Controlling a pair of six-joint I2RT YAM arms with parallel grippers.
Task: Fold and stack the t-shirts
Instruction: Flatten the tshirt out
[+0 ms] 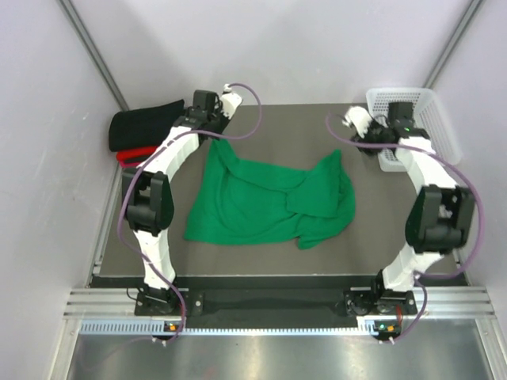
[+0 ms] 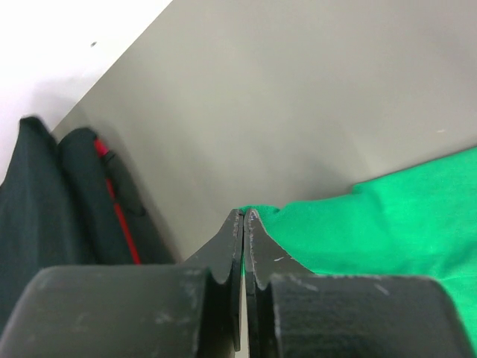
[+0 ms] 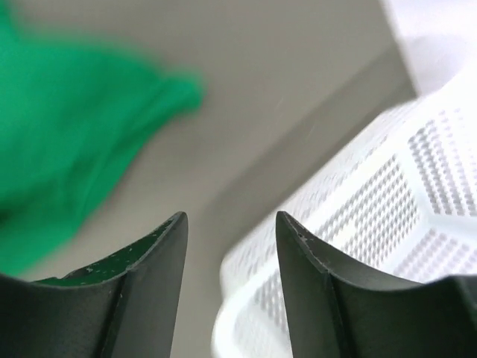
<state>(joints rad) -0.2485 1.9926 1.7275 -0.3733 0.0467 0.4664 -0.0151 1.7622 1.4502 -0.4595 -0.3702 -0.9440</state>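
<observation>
The green shirt (image 1: 269, 198) is soft matt cloth, creased and rumpled; the black shirt (image 1: 146, 123) at ten o'clock is matt cloth too — a red shirt (image 1: 131, 156) edge showing beneath. The basket (image 1: 444, 127) at two o'clock is white perforated plastic, faintly glossy; the table (image 1: 293, 127) is smooth, matt grey.

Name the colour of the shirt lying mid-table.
The shirt is bright green, clearest in the top external view.

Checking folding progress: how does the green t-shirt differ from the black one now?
The green t-shirt lies spread and rumpled centrally; the black t-shirt sits folded at the far left. The left gripper pinches the green one's corner; the black one lies ungripped against a red t-shirt. Both are plain cloth.
</observation>
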